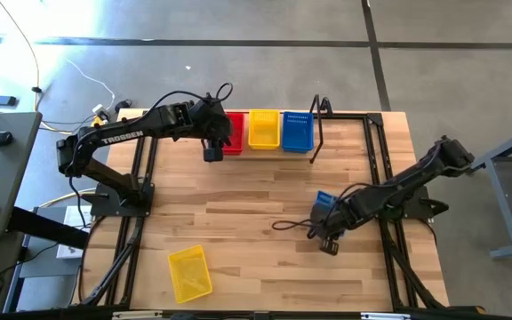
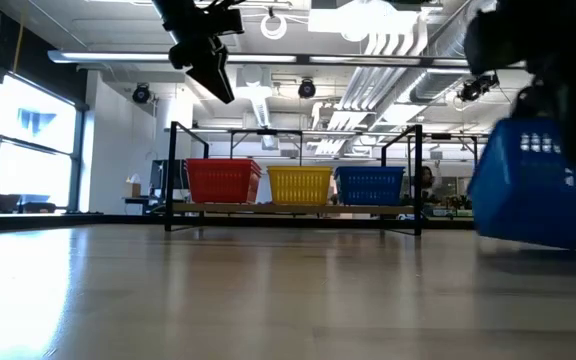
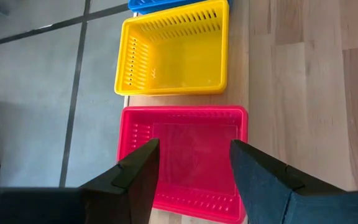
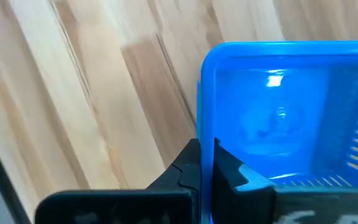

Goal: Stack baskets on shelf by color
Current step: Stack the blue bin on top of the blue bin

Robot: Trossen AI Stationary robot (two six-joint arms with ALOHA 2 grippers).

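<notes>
A red basket [image 1: 232, 133], a yellow basket [image 1: 264, 129] and a blue basket [image 1: 297, 132] stand side by side with their bottoms on the shelf [image 2: 288, 208] at the table's far edge. My left gripper [image 3: 194, 152] hangs open above the red basket [image 3: 185, 155], touching nothing. Near the table's right side my right gripper [image 4: 207, 165] is shut on a second blue basket [image 1: 324, 199]. Another yellow basket [image 1: 189, 271] lies on the tabletop near the front left. My right gripper pinches one side wall of the blue basket at its rim [image 4: 207, 146], one finger inside the basket and one outside. The fingers come from above, pointing steeply down. In the low view the basket [image 2: 538, 185] hangs tilted below the gripper, just above the tabletop.
The shelf's black upright loop [image 1: 318, 124] rises just right of the blue basket on the shelf. Black frame rods [image 1: 376, 160] run along the table's right side. Bare wood stretches across the table's middle [image 1: 238, 204].
</notes>
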